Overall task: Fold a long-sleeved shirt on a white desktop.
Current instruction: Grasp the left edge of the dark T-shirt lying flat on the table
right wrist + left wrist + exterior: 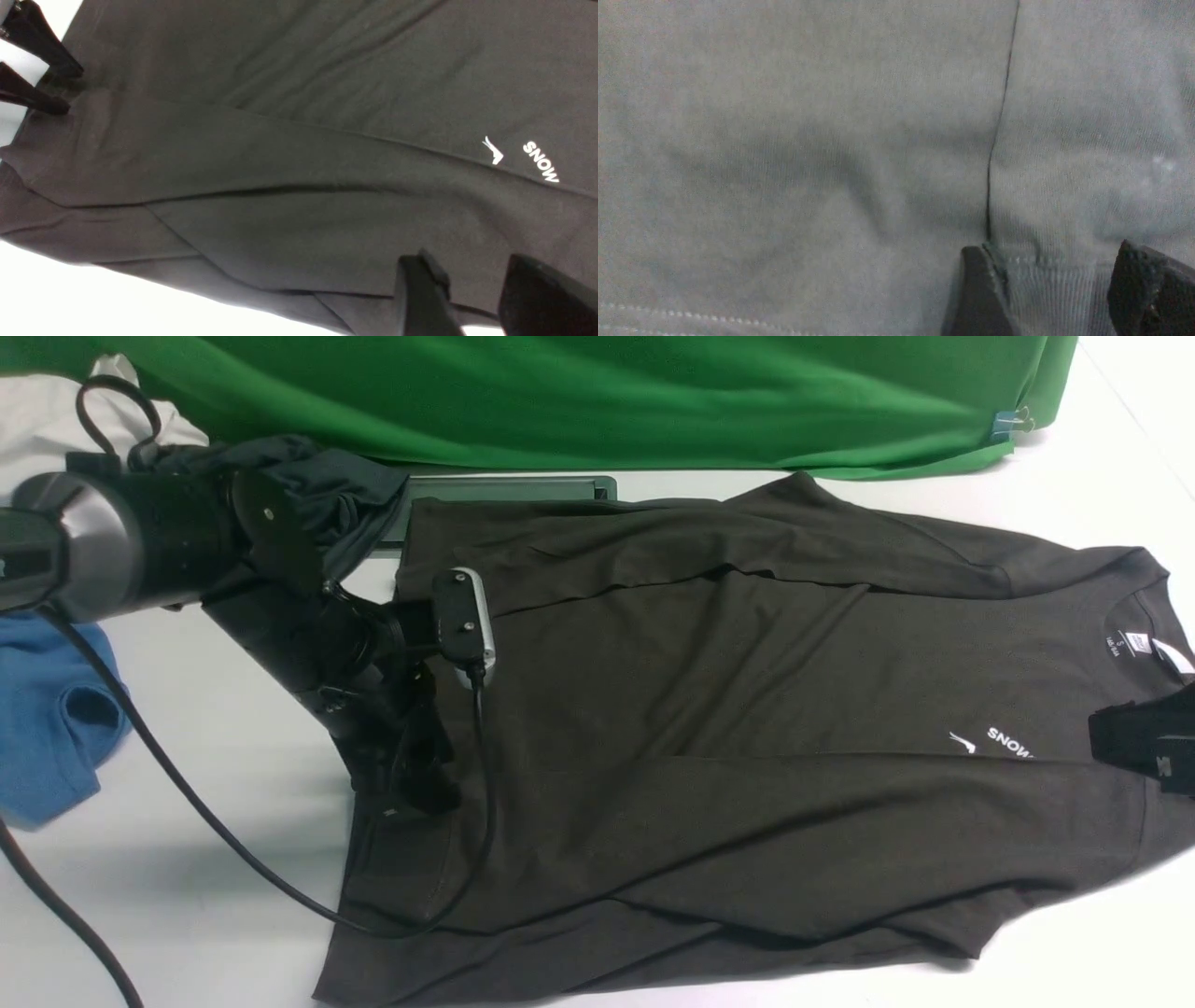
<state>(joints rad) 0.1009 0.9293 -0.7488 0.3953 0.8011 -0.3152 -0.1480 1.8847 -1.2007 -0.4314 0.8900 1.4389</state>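
Note:
The long-sleeved shirt (747, 709) lies flat on the white desktop (215, 896), collar to the right and hem to the left, with both sleeves folded across its body. My left gripper (425, 793) points down at the hem end. In the left wrist view its jaws (1052, 252) stand apart, with a ribbed cuff (1050, 294) lying flat between them. My right gripper (1144, 747) hovers over the chest beside the white lettering (1008, 744), and its jaws (467, 261) are apart with nothing between them. The right wrist view also shows the shirt (280, 140) and the left gripper (67, 91) at its far end.
A blue garment (47, 709) lies at the far left. A charcoal-grey garment (327, 485) is bunched behind the left arm, beside the grey hatch (504, 485). A green backdrop (607, 392) hangs at the back. The left arm's black cable (233, 849) trails over the shirt's hem.

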